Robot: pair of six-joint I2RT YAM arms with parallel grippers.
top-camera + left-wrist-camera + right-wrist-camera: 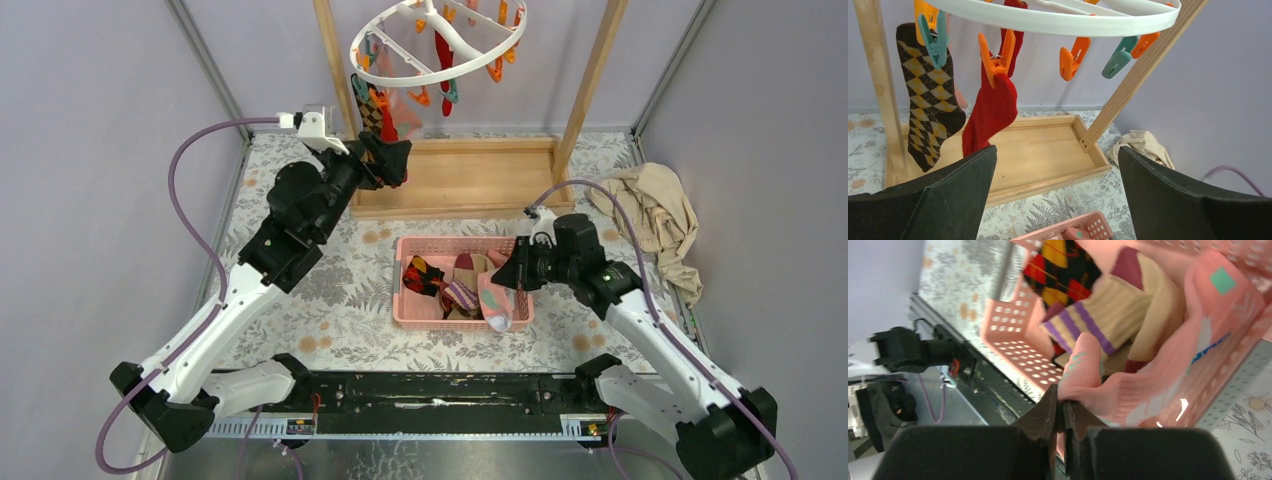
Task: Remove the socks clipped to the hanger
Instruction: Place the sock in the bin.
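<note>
The white ring hanger [400, 75] hangs at the top with orange and teal clips. A red sock [993, 107] and a brown-and-tan argyle sock [930, 110] hang clipped at its left side; both also show in the top view, the red one [388, 127] and the argyle one [368, 108]. Another red sock [443, 55] hangs under the ring's middle. My left gripper [392, 160] is open and empty, raised just below the two socks, its jaws [1056, 149] wide apart. My right gripper [507, 278] is shut on a pink sock [1148, 385] over the basket.
A pink basket [405, 315] at the table's middle holds several socks, including an argyle and a striped one. The wooden frame's tray base [470, 175] and two posts stand behind it. A beige cloth [655, 215] lies at the right.
</note>
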